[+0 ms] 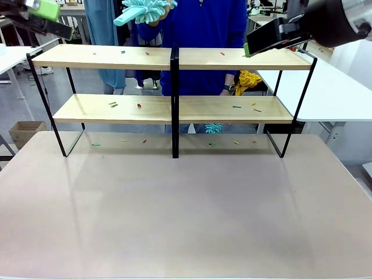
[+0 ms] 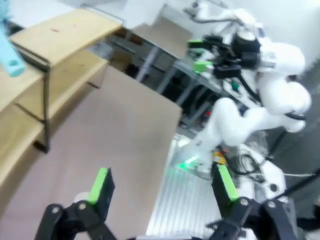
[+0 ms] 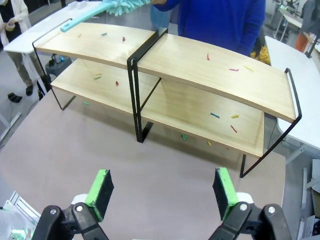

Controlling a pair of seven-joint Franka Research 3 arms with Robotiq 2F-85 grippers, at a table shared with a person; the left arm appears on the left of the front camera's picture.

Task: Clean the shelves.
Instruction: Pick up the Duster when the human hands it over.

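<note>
The shelves (image 1: 174,58) stand across the far half of the table, two tiers of light-wood boards on a black frame. Small coloured scraps (image 1: 113,104) lie on the boards and on the tabletop beneath them. A person in blue behind the shelves holds a teal duster (image 1: 145,10) over the top left board; its handle (image 3: 82,21) points left. My left gripper (image 1: 45,13) hangs high at the left end and stands open (image 2: 164,185), holding nothing. High above the right end, my right gripper (image 1: 270,36) is open too (image 3: 161,192), looking down on the shelves (image 3: 200,65).
The brownish tabletop (image 1: 186,215) stretches bare in front of the shelves. White tables (image 1: 334,93) stand to the right, a cardboard box (image 1: 23,131) on the floor at left. A yellow cloth (image 1: 247,80) and a small teal tuft (image 1: 213,128) show behind the shelves.
</note>
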